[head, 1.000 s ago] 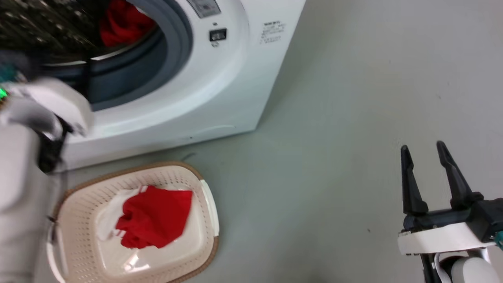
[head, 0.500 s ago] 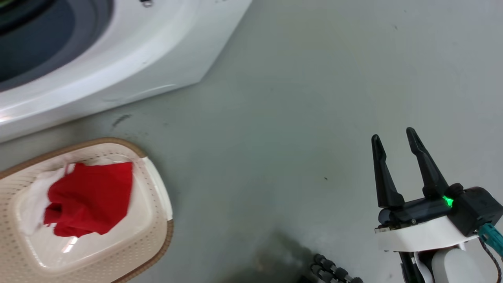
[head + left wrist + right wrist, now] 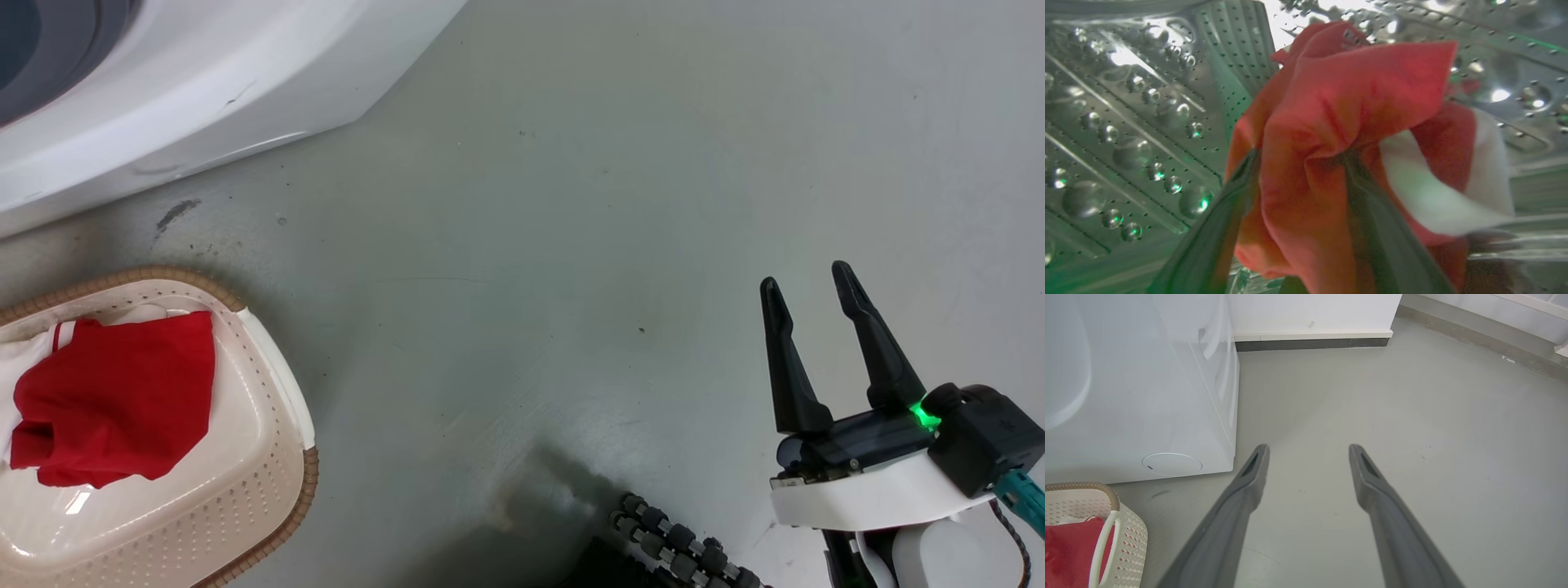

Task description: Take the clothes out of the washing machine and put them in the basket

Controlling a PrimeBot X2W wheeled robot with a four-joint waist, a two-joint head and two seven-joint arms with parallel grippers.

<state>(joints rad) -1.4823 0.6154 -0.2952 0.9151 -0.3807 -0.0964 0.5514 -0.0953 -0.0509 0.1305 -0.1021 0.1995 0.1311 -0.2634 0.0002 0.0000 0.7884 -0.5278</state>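
In the left wrist view, my left gripper (image 3: 1300,154) is deep in the washing machine's shiny perforated drum (image 3: 1126,122). Its fingers stand wide apart, open, with a bunch of the red and white clothes (image 3: 1355,94) loose between them. The head view has the machine's white front (image 3: 163,90) at the top left. Below it is the cream basket (image 3: 273,457), holding a red garment (image 3: 114,400). My right gripper (image 3: 804,273) hovers open and empty over the floor at the lower right. The right wrist view looks between its fingers (image 3: 1309,447) at the machine's side (image 3: 1147,396) and the basket (image 3: 1131,539).
Grey floor (image 3: 571,204) spreads between the basket and my right gripper. A black roller wheel of my base shows at the head view's bottom edge. A white wall with a dark skirting (image 3: 1310,344) runs behind the machine.
The head camera has swung down and to the right, so the machine and basket slid to the upper left of its view. My left forearm and most of the porthole have left that view.
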